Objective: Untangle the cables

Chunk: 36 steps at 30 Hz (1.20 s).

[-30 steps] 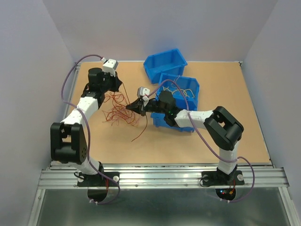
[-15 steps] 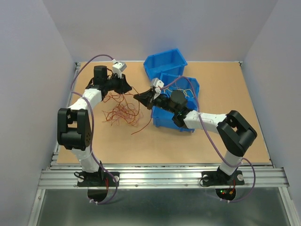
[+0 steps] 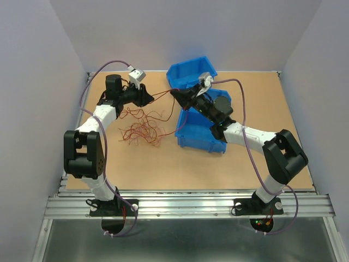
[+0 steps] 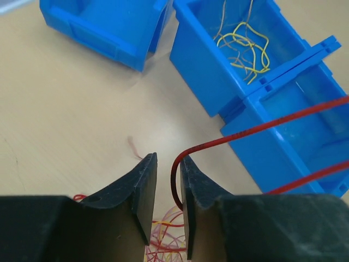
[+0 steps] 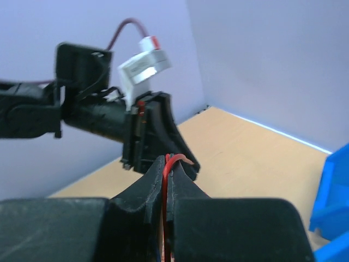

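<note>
A loose tangle of red, orange and yellow cables [image 3: 143, 131] lies on the tan table left of the bins. One red cable [image 3: 162, 94] is stretched in the air between both grippers. My right gripper [image 3: 175, 94] is shut on its end, and the red cable [image 5: 166, 172] shows pinched between the pads. My left gripper [image 4: 168, 158] stands slightly open. The red cable [image 4: 262, 123] loops through the gap and rests against the right finger [image 4: 192, 180]. In the top view the left gripper [image 3: 150, 100] is a short way left of the right one.
A blue bin [image 3: 191, 73] stands at the back. A divided blue bin [image 3: 202, 134] in front of it holds yellow cables [image 4: 245, 43]. My right arm reaches over this bin. The left gripper [image 5: 158, 142] shows close ahead in the right wrist view.
My right gripper has risen and moved back and right with the red cable, drawing it out of the tangle. My left gripper's jaws have opened from shut.
</note>
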Tool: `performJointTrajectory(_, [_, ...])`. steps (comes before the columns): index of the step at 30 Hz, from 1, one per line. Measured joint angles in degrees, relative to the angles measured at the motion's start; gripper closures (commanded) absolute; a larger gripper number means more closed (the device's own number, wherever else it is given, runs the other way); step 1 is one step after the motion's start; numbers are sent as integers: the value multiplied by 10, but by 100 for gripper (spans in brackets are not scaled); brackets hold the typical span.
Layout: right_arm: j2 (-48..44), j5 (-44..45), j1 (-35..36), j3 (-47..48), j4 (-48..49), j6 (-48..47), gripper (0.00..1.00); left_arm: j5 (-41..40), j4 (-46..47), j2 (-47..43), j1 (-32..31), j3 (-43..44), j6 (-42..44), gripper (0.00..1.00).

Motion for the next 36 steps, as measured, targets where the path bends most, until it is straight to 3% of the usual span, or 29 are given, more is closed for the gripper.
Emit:
performJointTrajectory(8, [-5, 70, -37, 32, -10, 59, 99, 16, 63, -57, -1, -39, -1, 49])
performJointTrajectory(15, [-9, 97, -38, 55, -16, 55, 99, -7, 117, -115, -1, -79, -3, 41])
performJointTrajectory(20, [-49, 105, -38, 54, -64, 46, 99, -14, 142, -130, -2, -86, -9, 25])
performJointTrajectory(31, [-227, 108, -36, -8, -233, 37, 99, 24, 213, -193, -15, -122, -39, 22])
performJointTrajectory(36, [-273, 77, -43, -35, -251, 32, 99, 61, 226, -204, -10, -138, -69, 21])
